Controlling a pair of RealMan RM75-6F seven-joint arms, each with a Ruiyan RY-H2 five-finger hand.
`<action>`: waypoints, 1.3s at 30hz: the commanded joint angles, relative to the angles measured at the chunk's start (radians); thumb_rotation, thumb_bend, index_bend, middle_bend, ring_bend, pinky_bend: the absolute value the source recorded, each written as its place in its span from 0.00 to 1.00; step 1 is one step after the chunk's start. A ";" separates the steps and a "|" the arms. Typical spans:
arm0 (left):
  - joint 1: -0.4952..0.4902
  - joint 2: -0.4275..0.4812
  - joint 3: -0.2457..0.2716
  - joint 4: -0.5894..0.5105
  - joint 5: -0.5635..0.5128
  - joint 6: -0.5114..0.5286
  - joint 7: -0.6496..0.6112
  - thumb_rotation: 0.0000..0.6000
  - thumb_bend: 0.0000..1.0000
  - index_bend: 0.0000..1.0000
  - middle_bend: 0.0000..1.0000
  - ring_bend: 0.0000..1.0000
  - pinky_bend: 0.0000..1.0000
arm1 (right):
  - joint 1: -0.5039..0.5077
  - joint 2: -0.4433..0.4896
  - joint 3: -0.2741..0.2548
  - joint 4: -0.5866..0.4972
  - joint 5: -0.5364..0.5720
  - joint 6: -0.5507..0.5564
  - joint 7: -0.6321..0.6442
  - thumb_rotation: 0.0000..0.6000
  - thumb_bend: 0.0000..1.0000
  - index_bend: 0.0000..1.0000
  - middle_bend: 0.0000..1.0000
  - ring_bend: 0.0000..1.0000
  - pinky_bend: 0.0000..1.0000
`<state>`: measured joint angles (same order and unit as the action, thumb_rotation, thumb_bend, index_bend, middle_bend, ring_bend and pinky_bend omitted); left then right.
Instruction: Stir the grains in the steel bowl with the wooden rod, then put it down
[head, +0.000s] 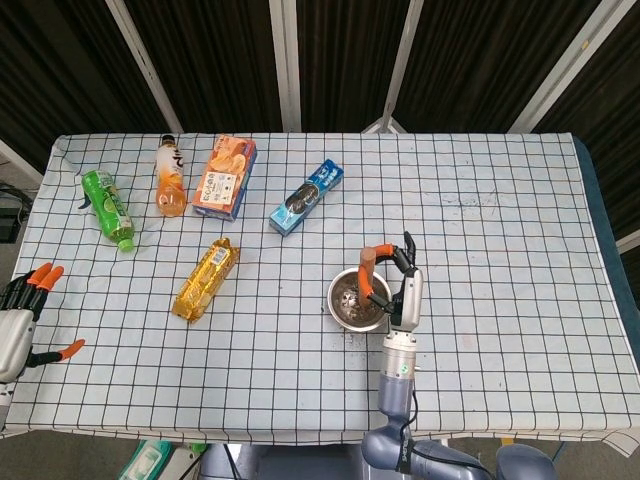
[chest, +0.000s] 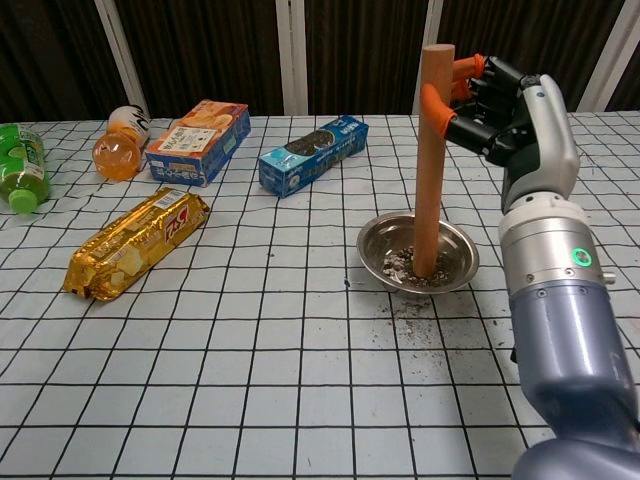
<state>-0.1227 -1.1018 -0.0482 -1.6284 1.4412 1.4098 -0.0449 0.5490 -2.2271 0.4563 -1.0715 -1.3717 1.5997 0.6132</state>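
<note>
I see the checked table (chest: 200, 400) | my right hand (chest: 510, 105) grips the wooden rod (chest: 433, 160) near its top, rod upright | its lower end sits among the grains (chest: 412, 268) in the steel bowl (chest: 375, 238) | my left hand (head: 20, 320) hangs off the table's left edge, fingers spread, holding nothing

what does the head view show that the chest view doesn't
Only the head view shows the left robot hand, open at the table's left edge, and the whole green bottle. Only the chest view shows the spilled grains on the cloth in front of the steel bowl clearly. Both show the right robot hand gripping the upright wooden rod, its lower end in the bowl, plus the gold packet.
</note>
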 joint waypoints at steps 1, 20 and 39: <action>0.000 0.000 0.000 0.000 0.001 0.001 0.000 1.00 0.02 0.00 0.00 0.00 0.00 | -0.005 -0.005 -0.004 0.007 0.000 0.002 0.005 1.00 0.59 0.78 0.64 0.53 0.00; -0.001 -0.002 0.000 -0.001 0.002 0.001 0.007 1.00 0.02 0.00 0.00 0.00 0.00 | -0.004 0.085 0.013 -0.158 -0.089 0.067 -0.049 1.00 0.59 0.78 0.64 0.53 0.00; 0.006 -0.005 0.006 0.015 0.026 0.025 0.022 1.00 0.02 0.00 0.00 0.00 0.00 | -0.162 0.610 -0.070 -0.370 -0.170 -0.021 -0.321 1.00 0.59 0.78 0.64 0.53 0.00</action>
<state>-0.1176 -1.1062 -0.0431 -1.6140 1.4651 1.4327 -0.0254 0.4323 -1.6983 0.4374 -1.4500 -1.5208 1.6105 0.3305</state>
